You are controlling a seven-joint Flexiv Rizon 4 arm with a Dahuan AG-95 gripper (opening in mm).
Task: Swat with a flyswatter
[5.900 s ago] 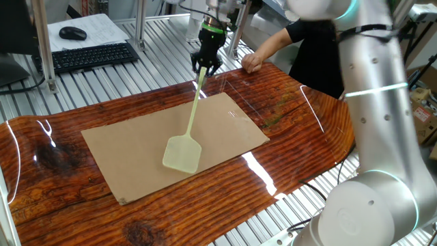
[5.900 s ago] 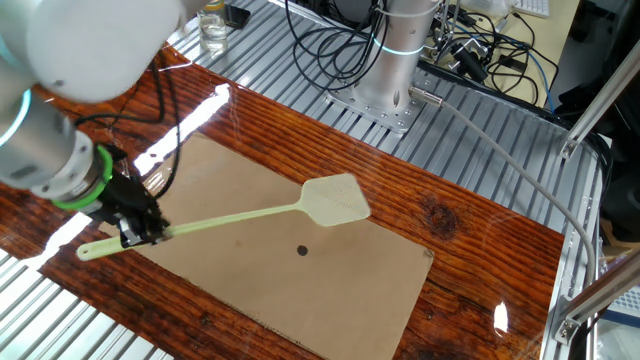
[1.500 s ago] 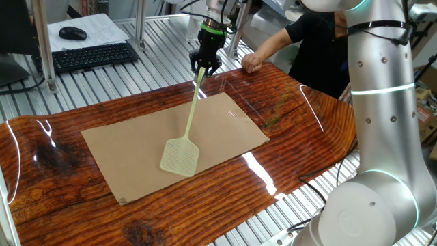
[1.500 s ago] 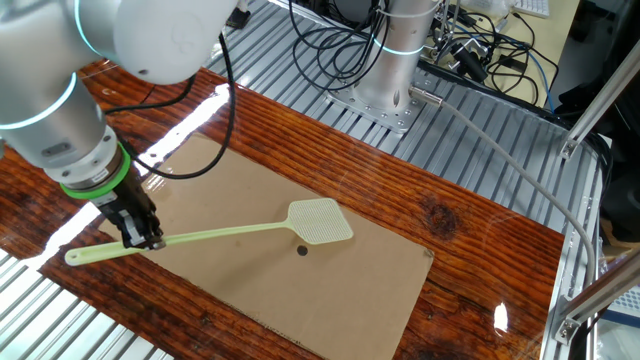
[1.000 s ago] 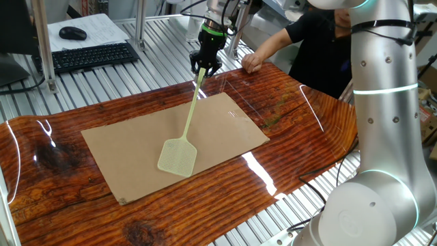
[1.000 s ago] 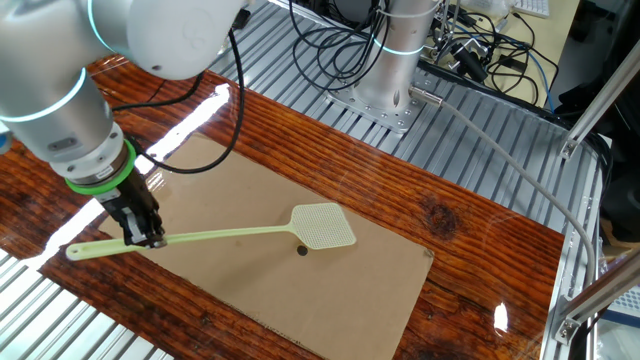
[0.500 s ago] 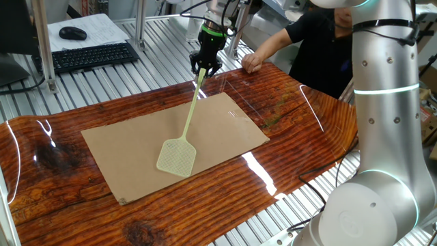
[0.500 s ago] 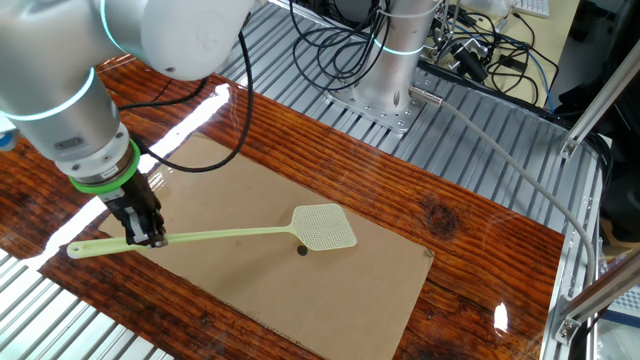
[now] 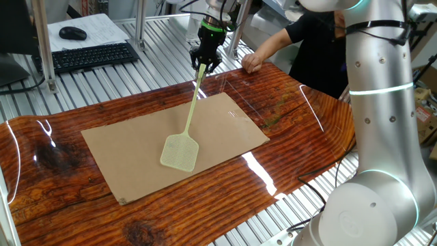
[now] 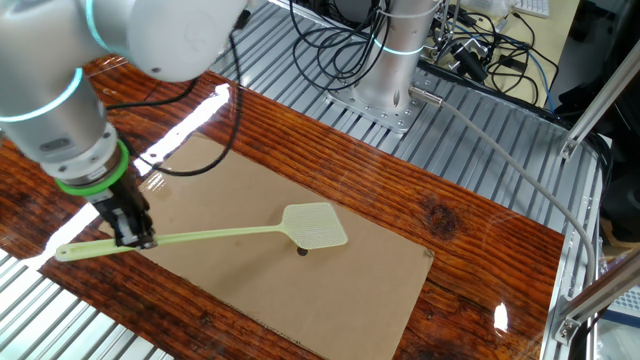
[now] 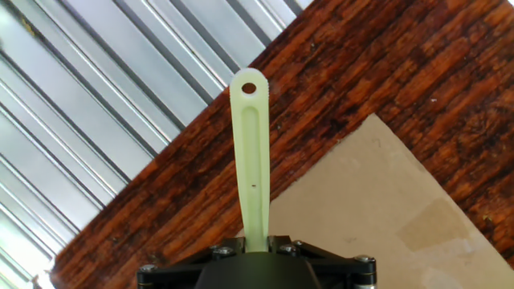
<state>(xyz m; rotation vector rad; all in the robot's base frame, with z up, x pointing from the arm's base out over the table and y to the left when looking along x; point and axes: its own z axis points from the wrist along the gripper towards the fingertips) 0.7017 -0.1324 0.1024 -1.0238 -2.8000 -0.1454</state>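
The pale yellow-green flyswatter slants down from my gripper, which is shut on the upper part of its handle. Its square mesh head sits low over the brown cardboard sheet. From the other side, the flyswatter lies nearly level, its head just above a small black dot on the cardboard sheet, and my gripper clamps the handle near its end. In the hand view the handle end, with its hanging hole, sticks up out of the shut gripper.
A person's arm rests at the far corner of the wooden table. A keyboard and mouse lie at the back left. My own arm's base with cables stands beyond the table. Slatted metal surrounds the tabletop.
The swatter head dipped down toward the cardboard over the last second. It has now lifted slightly, and the gripper has shifted a little along with it.
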